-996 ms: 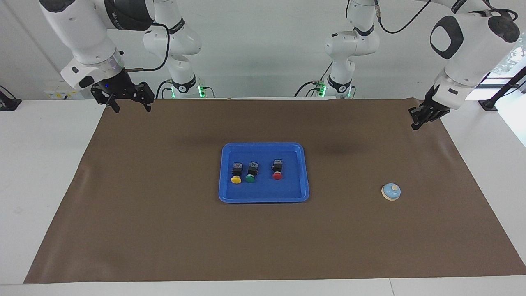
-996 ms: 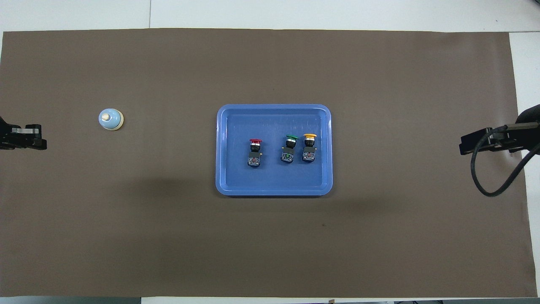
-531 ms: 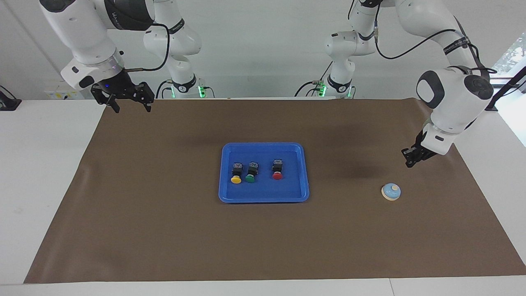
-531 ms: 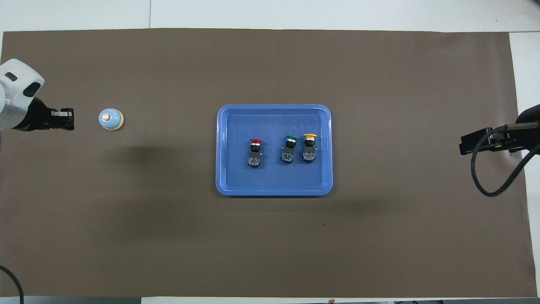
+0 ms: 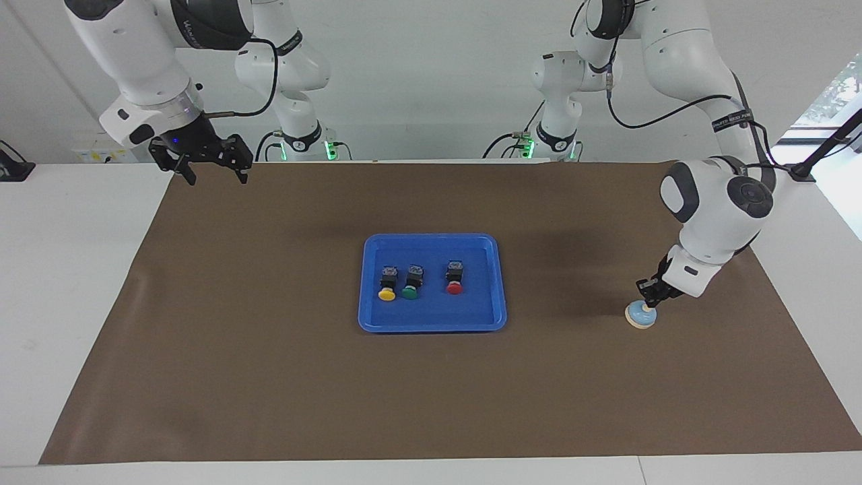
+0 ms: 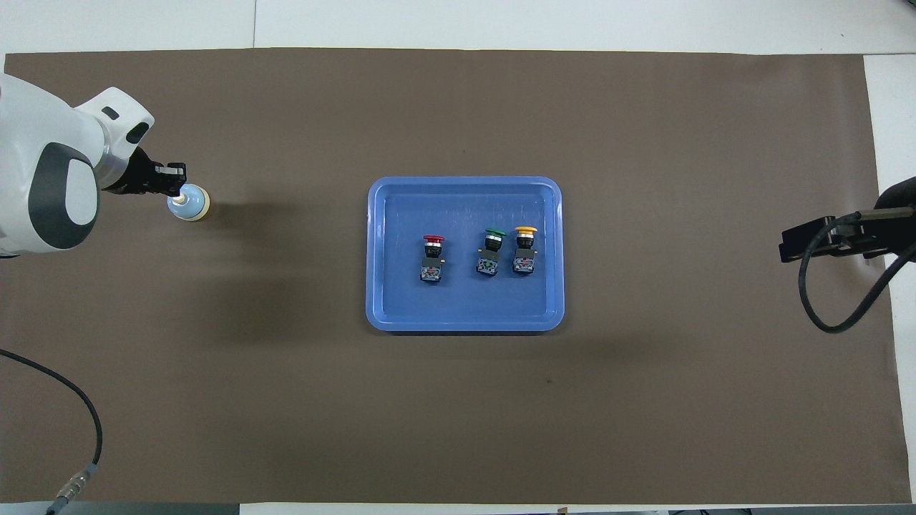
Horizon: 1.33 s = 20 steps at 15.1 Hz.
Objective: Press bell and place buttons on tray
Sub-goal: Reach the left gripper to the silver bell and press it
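Note:
The light-blue bell (image 5: pixel 640 315) (image 6: pixel 189 204) sits on the brown mat toward the left arm's end of the table. My left gripper (image 5: pixel 648 301) (image 6: pixel 177 185) is shut, its tips just above the bell's cream knob. The blue tray (image 5: pixel 431 325) (image 6: pixel 465 193) lies mid-table and holds three buttons on their sides: yellow (image 5: pixel 387 283) (image 6: pixel 524 252), green (image 5: pixel 411 281) (image 6: pixel 491 253) and red (image 5: pixel 454 277) (image 6: pixel 432 258). My right gripper (image 5: pixel 210 172) (image 6: pixel 788 249) hangs open over the mat's edge at the right arm's end, and that arm waits.
A brown mat (image 5: pixel 269 377) covers most of the white table. A black cable (image 6: pixel 823 300) loops under the right gripper, and another cable (image 6: pixel 79 408) trails at the left arm's end.
My left arm has swung down from over the mat's edge to the bell, its shut tips now just above the knob. The right arm, tray and buttons have not moved.

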Each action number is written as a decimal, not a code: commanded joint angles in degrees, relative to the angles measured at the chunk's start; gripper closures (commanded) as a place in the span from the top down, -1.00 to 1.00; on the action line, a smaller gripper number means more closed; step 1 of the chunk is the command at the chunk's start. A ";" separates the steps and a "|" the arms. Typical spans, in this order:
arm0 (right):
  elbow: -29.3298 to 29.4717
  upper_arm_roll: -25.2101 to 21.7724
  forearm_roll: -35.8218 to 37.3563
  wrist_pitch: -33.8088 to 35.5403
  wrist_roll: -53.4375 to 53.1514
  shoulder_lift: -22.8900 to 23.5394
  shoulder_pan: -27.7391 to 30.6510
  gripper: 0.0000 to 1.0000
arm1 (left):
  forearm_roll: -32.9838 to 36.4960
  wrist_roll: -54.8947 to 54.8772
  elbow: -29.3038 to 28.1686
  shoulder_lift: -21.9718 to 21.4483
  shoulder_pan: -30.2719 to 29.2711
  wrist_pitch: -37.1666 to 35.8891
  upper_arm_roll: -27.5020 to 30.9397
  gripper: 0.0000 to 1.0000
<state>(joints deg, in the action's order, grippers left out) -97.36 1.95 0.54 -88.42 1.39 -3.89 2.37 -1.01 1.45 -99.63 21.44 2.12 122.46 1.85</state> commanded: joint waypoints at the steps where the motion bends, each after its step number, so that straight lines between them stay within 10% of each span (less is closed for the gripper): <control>1: -0.64 0.69 0.43 0.01 1.16 -0.59 0.97 1.00 | 0.40 0.92 0.49 0.70 0.25 0.41 0.61 -1.00; 20: -0.64 0.69 0.43 0.01 1.07 -0.59 0.97 1.00 | 0.48 0.92 -5.75 0.70 -0.80 8.41 0.70 -1.00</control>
<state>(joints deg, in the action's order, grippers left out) -97.36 1.95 0.54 -88.42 1.39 -3.89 2.37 -1.01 1.74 -103.26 21.80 1.84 127.24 2.55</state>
